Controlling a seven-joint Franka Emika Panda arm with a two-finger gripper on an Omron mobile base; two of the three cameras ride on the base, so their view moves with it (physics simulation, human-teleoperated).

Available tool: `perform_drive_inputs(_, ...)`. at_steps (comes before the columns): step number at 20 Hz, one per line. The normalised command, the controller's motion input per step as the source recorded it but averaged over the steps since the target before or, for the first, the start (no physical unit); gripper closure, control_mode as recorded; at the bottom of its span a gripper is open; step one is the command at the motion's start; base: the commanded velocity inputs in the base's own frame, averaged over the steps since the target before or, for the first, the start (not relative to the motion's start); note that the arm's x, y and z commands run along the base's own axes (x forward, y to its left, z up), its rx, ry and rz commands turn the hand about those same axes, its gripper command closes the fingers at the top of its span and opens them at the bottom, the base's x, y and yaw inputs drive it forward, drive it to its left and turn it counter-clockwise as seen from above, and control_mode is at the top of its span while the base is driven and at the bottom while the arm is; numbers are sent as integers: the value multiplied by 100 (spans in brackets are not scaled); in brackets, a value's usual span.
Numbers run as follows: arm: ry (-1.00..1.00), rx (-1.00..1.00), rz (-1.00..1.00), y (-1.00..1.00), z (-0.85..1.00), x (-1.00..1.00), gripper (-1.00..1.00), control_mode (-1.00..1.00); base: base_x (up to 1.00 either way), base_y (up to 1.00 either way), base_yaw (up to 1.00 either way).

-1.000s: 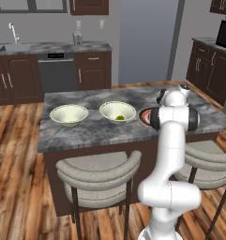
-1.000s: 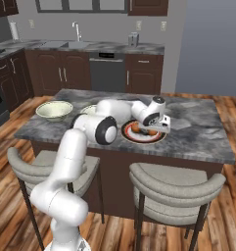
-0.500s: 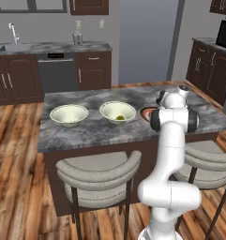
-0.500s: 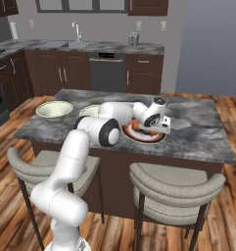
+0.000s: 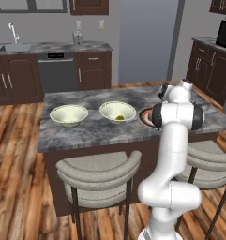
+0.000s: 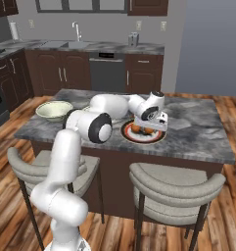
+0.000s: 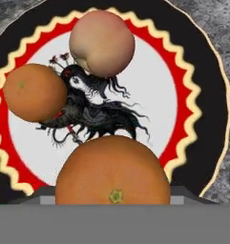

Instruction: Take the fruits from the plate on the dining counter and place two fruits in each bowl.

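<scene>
Two fruits sit on the plate (image 7: 202, 95) by the hand view, with a large orange (image 7: 114, 171) nearest the camera, lifted off it between the gripper's fingers: a second orange (image 7: 34, 93) to its upper left, and a pale peach-coloured fruit (image 7: 102, 43) at the top. The two farther fruits lie just beside each other, and the near orange is held apart from both. The plate has a white centre with a dark drawn figure, a red ring with a cream scalloped edge and a black outer rim.

The plate rests on the dining counter (image 6: 198, 132), toward its right half in the left base view, where the arm's upper link hides most of it and only an edge of the rim (image 5: 143, 116) shows. Left of it stand the two bowls: the nearer bowl (image 5: 117, 111) holds a small yellow-green fruit (image 5: 119, 117), and the far bowl (image 5: 68, 114) shows no fruit from here.

The gripper (image 6: 150, 128) hangs low over the plate in the right base view, close above the fruits there; from neither base view nor the hand view can I tell how far its fingers are parted, but they hold the near orange.

The right base view shows the plate's front rim (image 6: 144, 139) in full and one bowl (image 6: 54, 110) beyond the arm's elbow, the other bowl being mostly hidden behind the arm. Two grey padded stools (image 5: 98, 176) stand at the counter's near side. Behind, a dark cabinet run carries a sink with faucet (image 6: 76, 30) and a dishwasher (image 6: 108, 71).
</scene>
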Motion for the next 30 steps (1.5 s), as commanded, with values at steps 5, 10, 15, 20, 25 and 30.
perform_drive_inputs(5,0,-14,0,99,54,-63,100,-100,0,0,0)
perform_drive_inputs(10,-1,-14,-2,100,67,-1,100,-100,0,0,0)
perform_drive_inputs(15,-15,-3,-3,100,56,0,100,-100,0,0,0)
perform_drive_inputs(20,-5,2,-4,97,23,-4,100,-100,0,0,0)
perform_drive_inputs(25,1,2,1,71,0,13,100,-100,0,0,0)
perform_drive_inputs(30,8,1,0,24,-4,66,100,-100,0,0,0)
